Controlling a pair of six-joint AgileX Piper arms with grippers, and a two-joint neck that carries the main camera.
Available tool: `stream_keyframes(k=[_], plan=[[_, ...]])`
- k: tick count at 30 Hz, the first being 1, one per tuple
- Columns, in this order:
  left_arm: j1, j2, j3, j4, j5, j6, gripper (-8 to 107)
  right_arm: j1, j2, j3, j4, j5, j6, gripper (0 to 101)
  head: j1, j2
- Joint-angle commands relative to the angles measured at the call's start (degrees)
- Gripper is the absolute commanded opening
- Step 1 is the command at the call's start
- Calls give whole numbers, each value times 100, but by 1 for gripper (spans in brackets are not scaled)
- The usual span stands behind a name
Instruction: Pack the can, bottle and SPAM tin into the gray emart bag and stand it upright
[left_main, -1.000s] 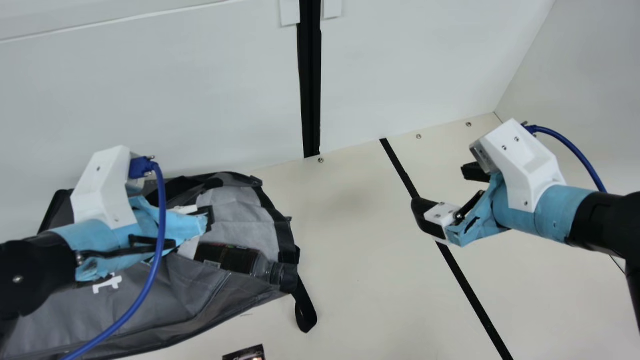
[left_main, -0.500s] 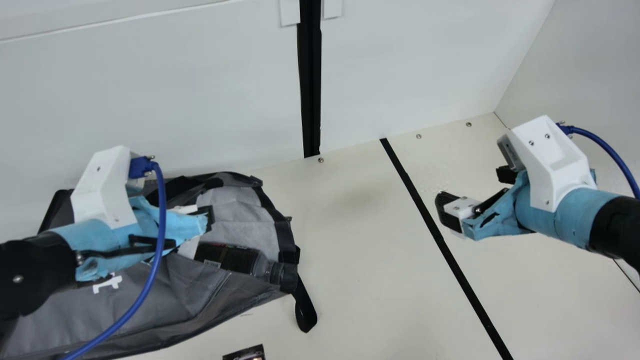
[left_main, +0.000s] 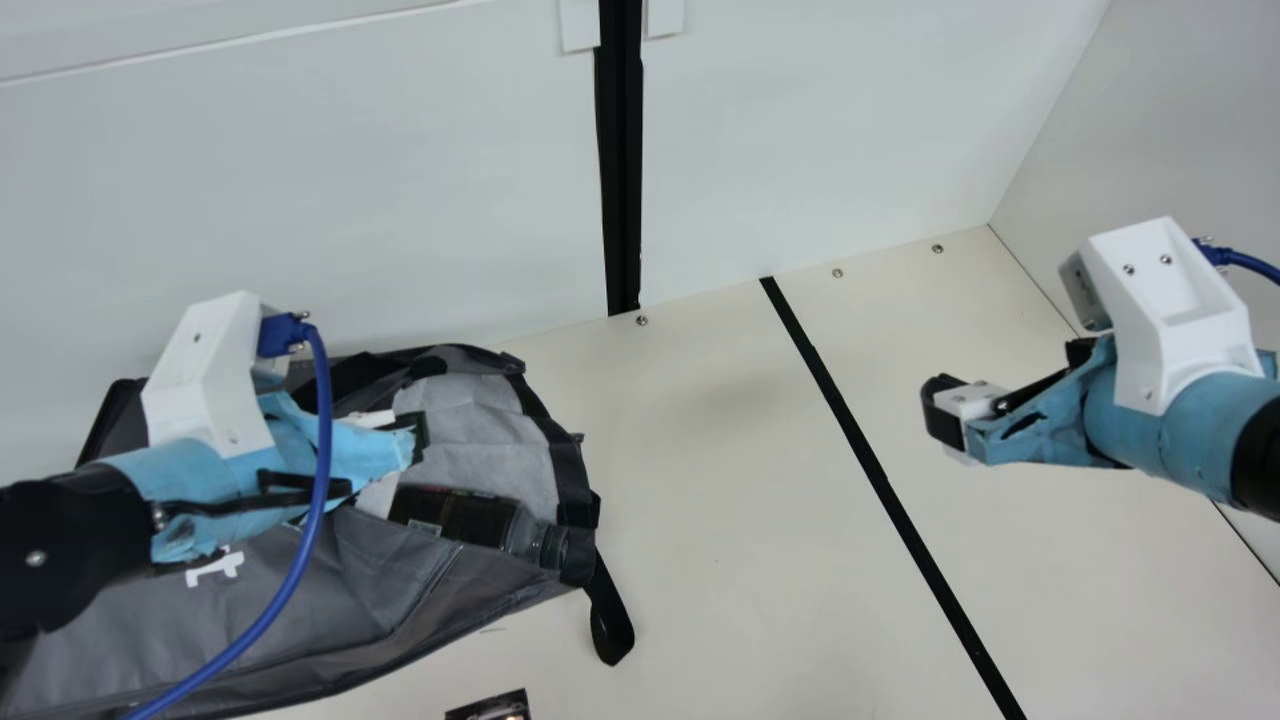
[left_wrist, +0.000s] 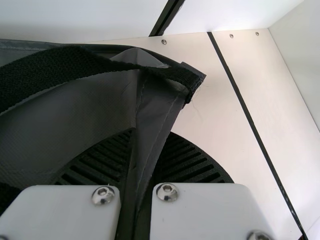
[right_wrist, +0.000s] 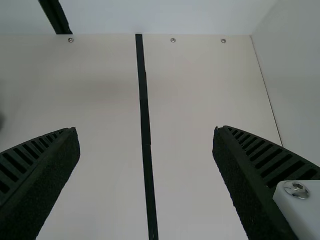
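The gray emart bag (left_main: 330, 590) lies on its side at the left of the main view, its mouth facing right. Inside the mouth lies a dark bottle (left_main: 480, 518), cap near the rim. My left gripper (left_main: 415, 438) is at the bag's opening; in the left wrist view the left gripper (left_wrist: 151, 137) is shut on a fold of gray bag fabric (left_wrist: 157, 107). Off to the right, away from the bag, my right gripper (left_main: 1005, 375) hangs over the table, and in the right wrist view the right gripper (right_wrist: 146, 132) stands open with nothing between its fingers.
A dark printed object (left_main: 490, 707), partly cut off, sits at the main view's bottom edge. A black strap loop (left_main: 610, 625) trails from the bag onto the table (left_main: 720, 520). White walls (left_main: 800, 130) stand behind and at the right.
My right gripper has moved rightward, farther from the bag, and its arm is partly out of the main view. The left arm, bag and bottle have stayed put.
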Motion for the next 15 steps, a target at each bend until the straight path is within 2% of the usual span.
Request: stream_keyframes(k=[1,15], plan=[[0,0,0,0,0,0,-8,-9,-14,-70,-121,79,123,95,-130,-14],[0,0,0,0,0,0,-8,-68,-189,-535,-668,645,738,95,-130,-14]])
